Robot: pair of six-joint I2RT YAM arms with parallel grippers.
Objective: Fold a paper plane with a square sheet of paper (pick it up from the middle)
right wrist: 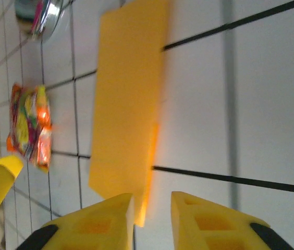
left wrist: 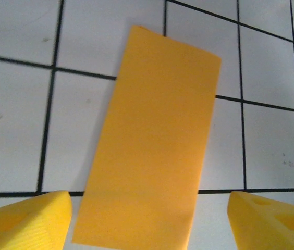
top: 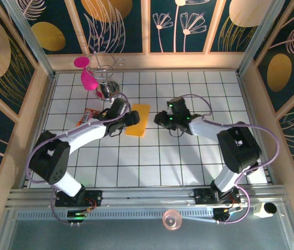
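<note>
Left end effector [left wrist: 148, 197] hanging wide open, straddling paper's [left wrist: 157, 130] near end, gripping nothing. Right end effector [right wrist: 152, 197] showing slim gap at paper's edge, seemingly unclamped. Paper lying half-folded on tabletop [left wrist: 16, 130]. Next: pinching corner, folding toward crease.

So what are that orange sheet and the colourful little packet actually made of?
The orange sheet looks like thin matte paper: even colour, no shine, crisp straight edges, and apparently folded double at one edge. The colourful packet seems to be glossy printed plastic film, judging by its crinkles, though it is blurry.
</note>
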